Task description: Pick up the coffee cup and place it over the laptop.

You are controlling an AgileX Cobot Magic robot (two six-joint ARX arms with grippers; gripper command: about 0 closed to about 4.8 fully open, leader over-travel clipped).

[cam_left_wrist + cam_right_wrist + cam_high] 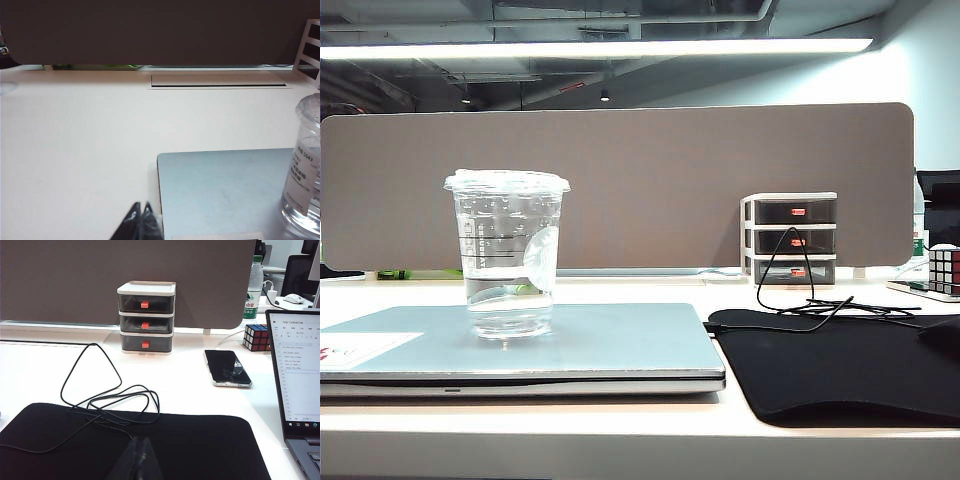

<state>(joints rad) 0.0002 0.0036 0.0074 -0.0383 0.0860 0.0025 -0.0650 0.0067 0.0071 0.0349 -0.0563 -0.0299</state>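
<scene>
Since the coffee cup (507, 253) stands upright on the closed laptop (620, 345), the task looks done; left gripper (141, 220) and right gripper (139, 455) are closed, empty, near the table's front edge.

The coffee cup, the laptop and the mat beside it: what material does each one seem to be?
Coffee cup: clear, glossy plastic by the look; the partition shows through its wall. Laptop: probably metal, matt silver-grey with a soft sheen. Mat: seemingly black fabric, dull and without reflections.
</scene>
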